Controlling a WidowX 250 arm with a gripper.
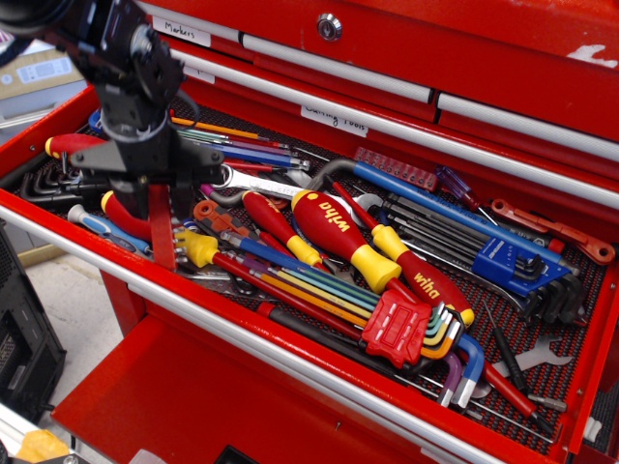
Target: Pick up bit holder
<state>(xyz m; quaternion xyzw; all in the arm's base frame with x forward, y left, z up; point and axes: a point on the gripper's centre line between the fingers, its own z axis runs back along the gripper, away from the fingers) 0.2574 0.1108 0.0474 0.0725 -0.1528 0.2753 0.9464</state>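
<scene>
The bit holder (pixel 162 232) is a long narrow red strip with short silver bits along its right side. It hangs nearly upright at the left of the open tool drawer, and its lower end is near the drawer's front rail. My black gripper (pixel 161 191) is above it and shut on the strip's upper end. The upper end is hidden between the fingers. I cannot tell whether the lower end still touches the tools beneath.
Red and yellow Wiha screwdrivers (pixel 334 227) lie mid-drawer, with a red clip of coloured hex keys (pixel 397 324) in front. A studded red strip (pixel 397 166) and a blue hex key holder (pixel 503 261) lie further back. A silver rail (pixel 290 340) edges the drawer front.
</scene>
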